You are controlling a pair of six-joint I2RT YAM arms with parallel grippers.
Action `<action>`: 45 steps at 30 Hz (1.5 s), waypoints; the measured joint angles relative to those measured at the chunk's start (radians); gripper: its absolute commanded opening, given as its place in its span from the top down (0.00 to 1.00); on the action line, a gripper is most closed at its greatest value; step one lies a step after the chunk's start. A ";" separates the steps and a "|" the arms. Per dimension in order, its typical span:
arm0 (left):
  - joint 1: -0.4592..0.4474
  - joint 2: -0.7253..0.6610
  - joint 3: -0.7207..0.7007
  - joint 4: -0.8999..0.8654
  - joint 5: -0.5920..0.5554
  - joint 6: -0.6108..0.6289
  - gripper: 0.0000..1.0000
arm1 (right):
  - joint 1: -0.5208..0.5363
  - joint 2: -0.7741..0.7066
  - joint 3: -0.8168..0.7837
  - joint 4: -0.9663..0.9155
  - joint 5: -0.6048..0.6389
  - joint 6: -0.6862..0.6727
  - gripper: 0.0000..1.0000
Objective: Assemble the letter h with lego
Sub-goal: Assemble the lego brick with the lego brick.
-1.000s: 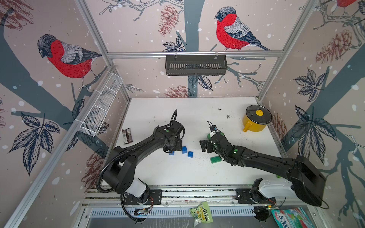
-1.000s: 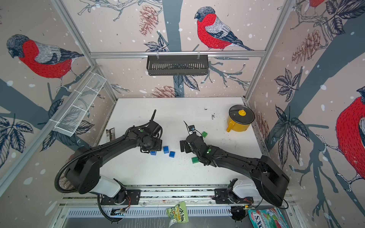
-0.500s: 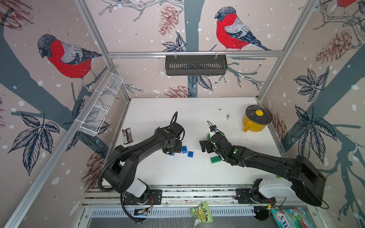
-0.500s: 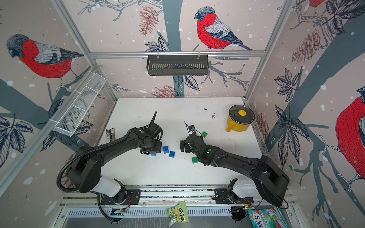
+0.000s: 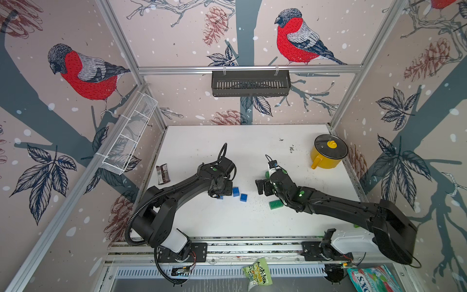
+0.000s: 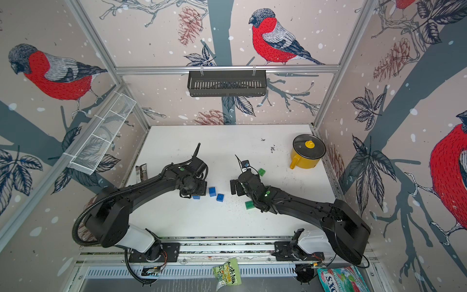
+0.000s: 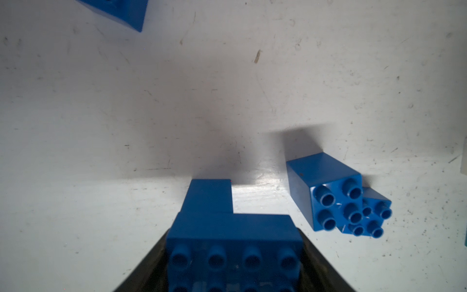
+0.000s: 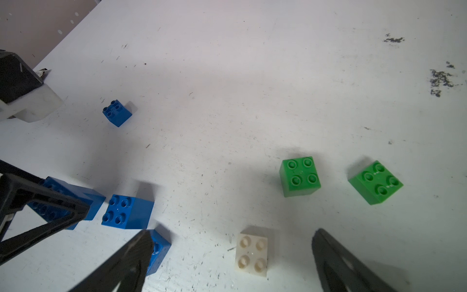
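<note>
My left gripper [image 7: 235,242] is shut on a long blue lego brick [image 7: 235,255] with a blue cube [image 7: 207,197] stuck beneath it, low over the table. In both top views it [image 5: 222,191] [image 6: 194,191] stands just left of two loose blue cubes [image 5: 236,191] [image 5: 243,197]. My right gripper [image 8: 232,236] is open above a white cube [image 8: 252,251], not touching it. Two green cubes [image 8: 300,176] [image 8: 375,182] lie beyond it. A long green brick [image 5: 275,204] lies beside the right arm. Another blue cube [image 8: 117,112] sits apart.
A yellow pot [image 5: 328,154] with a dark lid stands at the back right. A snack wrapper [image 5: 163,174] lies by the left wall. A black rack [image 5: 250,83] hangs on the back wall and a white wire basket [image 5: 129,136] on the left wall.
My left gripper has shifted slightly toward the front with its blue piece. The right arm has stayed still.
</note>
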 measured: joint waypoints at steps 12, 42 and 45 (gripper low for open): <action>-0.002 -0.013 -0.006 -0.006 0.006 0.000 0.36 | 0.000 -0.002 0.000 0.000 0.003 0.000 0.00; -0.007 -0.011 -0.062 0.064 -0.021 0.001 0.36 | 0.000 -0.002 0.000 0.000 0.011 0.000 0.01; -0.007 -0.010 -0.044 0.048 -0.021 0.001 0.36 | 0.000 -0.002 0.000 0.000 0.011 0.000 0.01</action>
